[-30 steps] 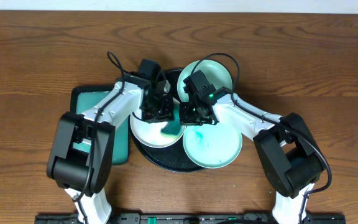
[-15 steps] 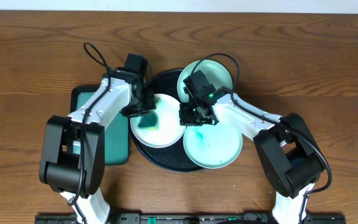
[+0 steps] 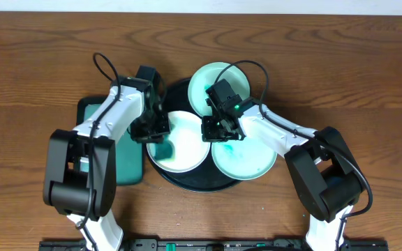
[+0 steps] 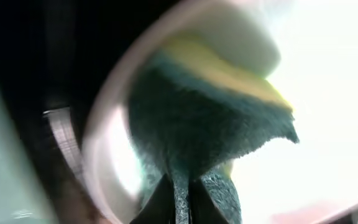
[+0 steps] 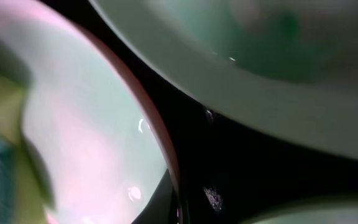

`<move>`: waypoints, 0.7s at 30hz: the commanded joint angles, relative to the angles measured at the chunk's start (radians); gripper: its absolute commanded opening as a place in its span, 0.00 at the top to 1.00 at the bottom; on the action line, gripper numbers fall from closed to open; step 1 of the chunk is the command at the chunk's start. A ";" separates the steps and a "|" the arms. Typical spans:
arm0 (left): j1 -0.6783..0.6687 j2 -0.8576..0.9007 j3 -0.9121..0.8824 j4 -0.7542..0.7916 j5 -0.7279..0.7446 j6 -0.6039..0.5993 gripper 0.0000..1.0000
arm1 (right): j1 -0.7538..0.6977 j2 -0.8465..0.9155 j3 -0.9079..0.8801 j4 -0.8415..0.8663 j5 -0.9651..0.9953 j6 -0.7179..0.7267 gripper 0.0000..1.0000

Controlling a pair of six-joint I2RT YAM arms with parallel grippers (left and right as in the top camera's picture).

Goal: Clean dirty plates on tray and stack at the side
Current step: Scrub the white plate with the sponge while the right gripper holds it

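All three plates sit on the black tray [image 3: 187, 181], crowded rim to rim, none yet moved aside to a stack. The left gripper [image 3: 153, 136] hangs over the left edge of the white plate [image 3: 185, 148] with its jaws clamped on a sponge [image 3: 160, 148]; the left wrist view shows that sponge [image 4: 210, 124], yellow above and dark green scouring side below, pinched at its bottom and pressed inside the plate's pale rim, which I take to be for scrubbing. The right gripper [image 3: 220, 130] is down at the white plate's right edge, between the upper mint plate [image 3: 211, 80] and the lower mint plate [image 3: 251, 159]; it looks placed to steady the white plate against the sponge's push, though its own camera is too close and blurred, and its jaws are closed. The lower mint plate seems to carry a darker teal smear near that gripper, so it probably awaits cleaning.

Round about: a teal tray [image 3: 132, 169] lies just left of the black one, half hidden under the left arm, on the wooden table [image 3: 368, 84]; the packed plates and both wrists meeting over the centre leave little room, and lifting any plate out would mean one arm giving way.
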 commanded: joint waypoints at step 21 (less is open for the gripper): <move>-0.158 0.034 -0.033 0.270 0.153 -0.100 0.93 | 0.021 0.046 -0.034 -0.061 0.009 -0.011 0.99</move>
